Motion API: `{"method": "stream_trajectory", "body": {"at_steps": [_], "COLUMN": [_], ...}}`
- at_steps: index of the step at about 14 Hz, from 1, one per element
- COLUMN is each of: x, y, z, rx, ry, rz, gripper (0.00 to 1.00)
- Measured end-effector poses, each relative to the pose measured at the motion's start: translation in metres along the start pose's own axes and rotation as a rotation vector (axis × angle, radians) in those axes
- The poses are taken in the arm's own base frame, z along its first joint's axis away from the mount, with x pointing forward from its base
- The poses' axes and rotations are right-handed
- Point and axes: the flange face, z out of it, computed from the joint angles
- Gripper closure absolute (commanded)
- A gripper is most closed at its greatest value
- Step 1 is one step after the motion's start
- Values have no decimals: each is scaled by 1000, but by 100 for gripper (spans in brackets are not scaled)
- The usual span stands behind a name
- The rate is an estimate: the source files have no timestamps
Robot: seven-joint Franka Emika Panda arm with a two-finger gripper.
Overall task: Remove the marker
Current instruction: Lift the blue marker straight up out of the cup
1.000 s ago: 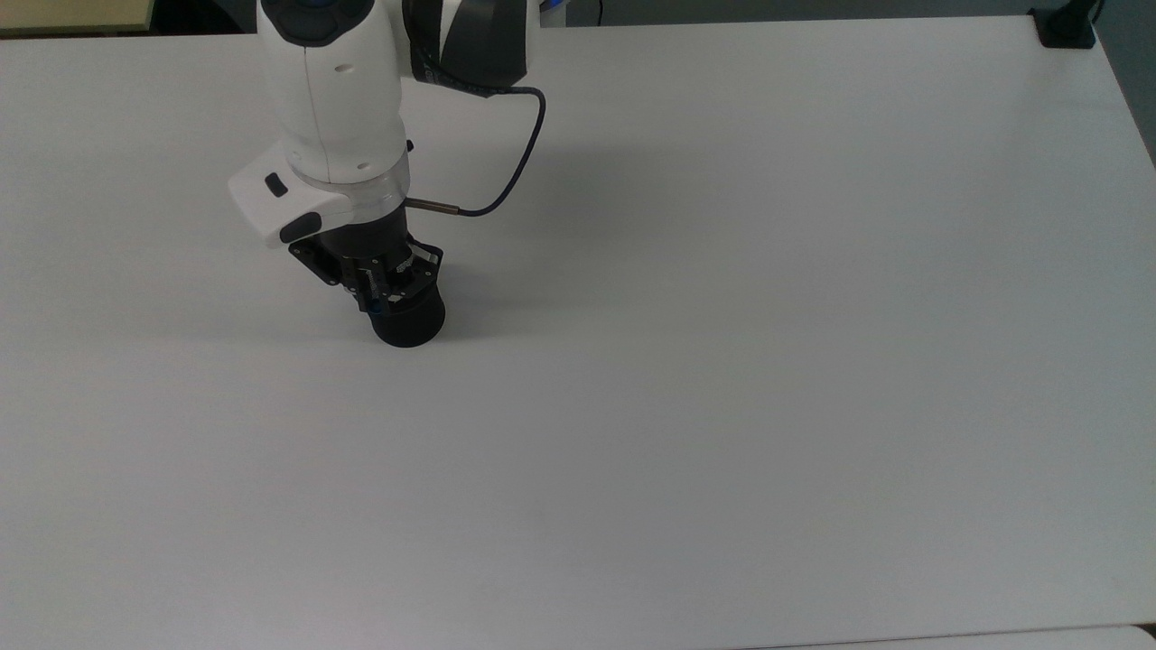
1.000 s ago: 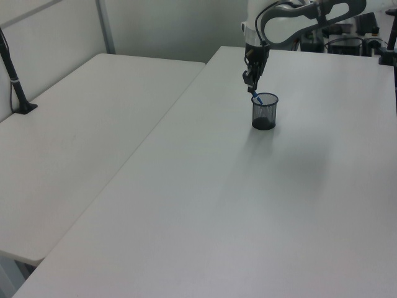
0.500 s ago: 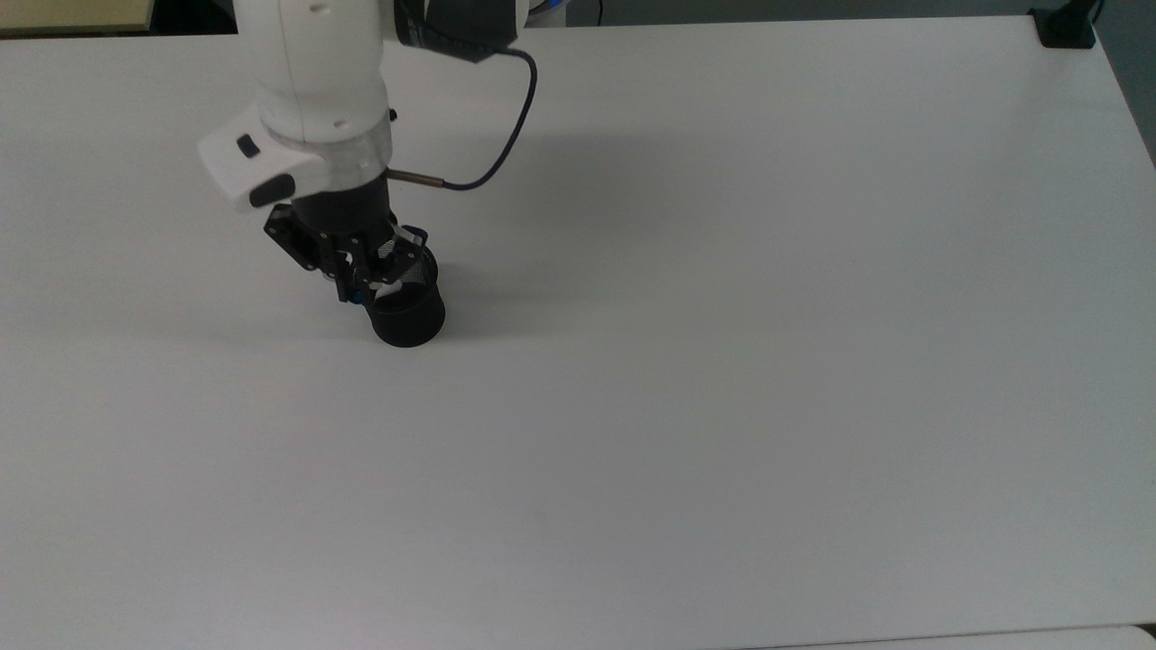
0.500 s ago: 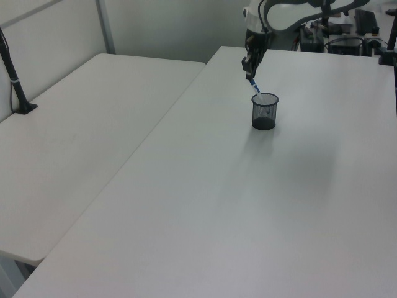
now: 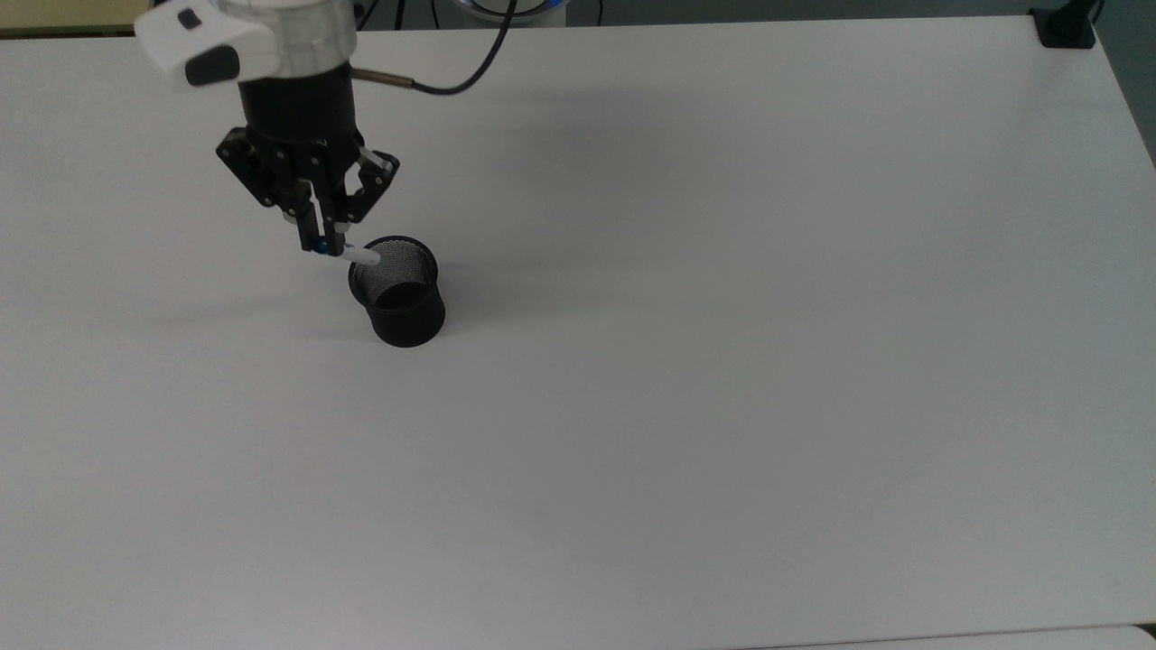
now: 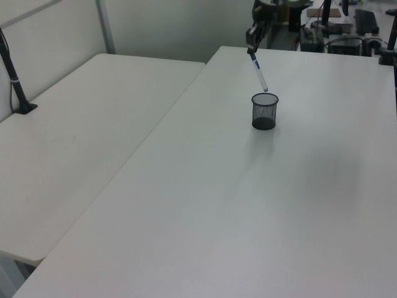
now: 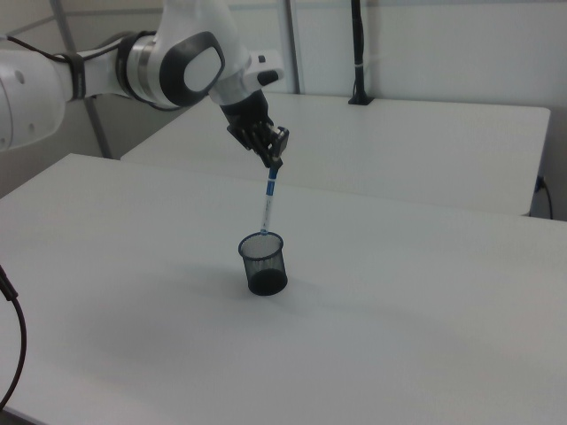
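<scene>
1. gripper [image 5: 322,246] is closed on the blue upper end of the marker [image 7: 267,204], fingers pinching it from both sides.
2. marker hangs tilted above the black mesh cup [image 7: 263,263]; in the right view its lower tip sits level with the cup's rim, at the rim's edge.
3. cup stands upright on the white table [image 5: 722,361].
4. in the left view the marker [image 6: 258,71] slants down towards the cup [image 6: 264,111].

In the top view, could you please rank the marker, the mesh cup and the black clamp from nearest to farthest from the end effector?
1. Marker: gripped in the end effector.
2. Mesh cup: just below it.
3. Black clamp: the table's far top-right corner.
</scene>
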Motion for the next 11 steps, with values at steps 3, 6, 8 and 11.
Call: {"method": "stream_trajectory", "body": {"at_steps": [3, 6, 8, 11], "x": [0, -3, -9, -21], "y": [2, -7, -15, -45], "z": [-8, -5, -3, -4], "rx": [3, 24, 42, 63], "ry": [11, -8, -68, -163], "rz": [3, 0, -5, -50], "gripper": [100, 100, 100, 100]}}
